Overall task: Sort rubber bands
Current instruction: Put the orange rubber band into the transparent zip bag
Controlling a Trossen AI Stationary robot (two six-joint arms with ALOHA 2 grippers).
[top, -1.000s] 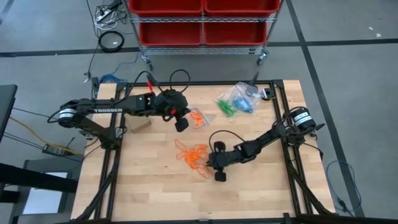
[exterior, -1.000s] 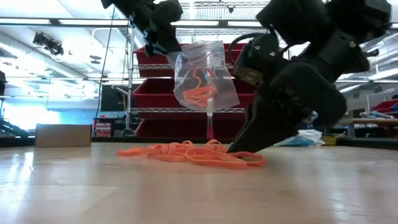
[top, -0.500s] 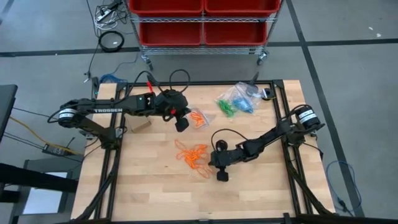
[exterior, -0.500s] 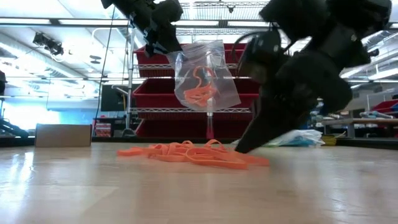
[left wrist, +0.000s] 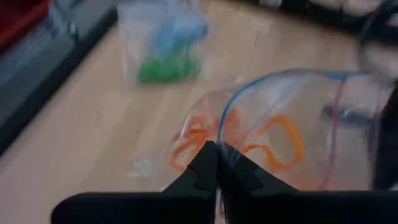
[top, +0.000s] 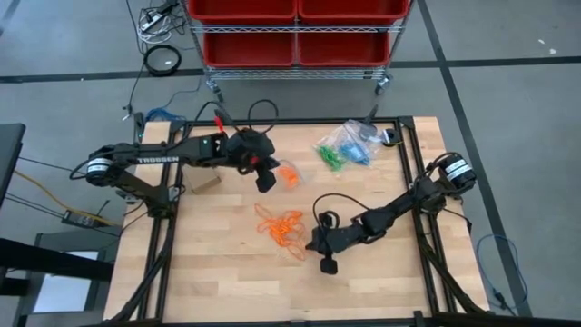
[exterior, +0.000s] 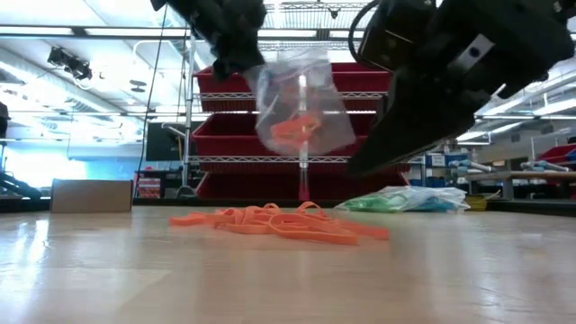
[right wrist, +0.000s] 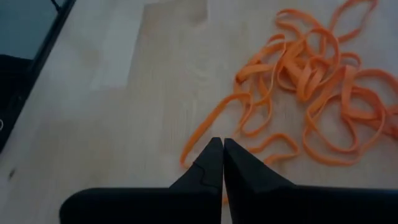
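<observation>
A heap of loose orange rubber bands [top: 281, 227] [right wrist: 311, 74] lies on the wooden table [top: 218, 272]. My left gripper [top: 265, 184] [left wrist: 217, 149] is up over the table's far middle, shut on a clear plastic bag [exterior: 301, 108] with a few orange bands inside. My right gripper [top: 329, 265] [right wrist: 217, 144] is shut and hangs above the table at the heap's near right side. In the low view no band hangs from it [exterior: 355, 169]. Two more clear bags, with green and blue bands [top: 345, 145] [exterior: 405, 198], lie at the far right. My left gripper pinches the bag's wall at its open mouth [left wrist: 225, 144] between its two fingertips. The fingers slant down from the table's left. The bag hangs below them, lifted clear of the table, its mouth gaping and the orange bands [left wrist: 273, 143] lying inside.
A small cardboard box [top: 204, 184] [exterior: 90, 195] stands at the left. A wire shelf with red bins [top: 295, 32] stands beyond the far edge. Black frame rails [top: 408, 182] run along the table's sides. Bare wood lies near the front edge.
My right gripper has risen from the heap's right edge, clear of the bands, and drawn back toward the table's near edge. The heap has stayed on the table. The bag under my left gripper has swung a little.
</observation>
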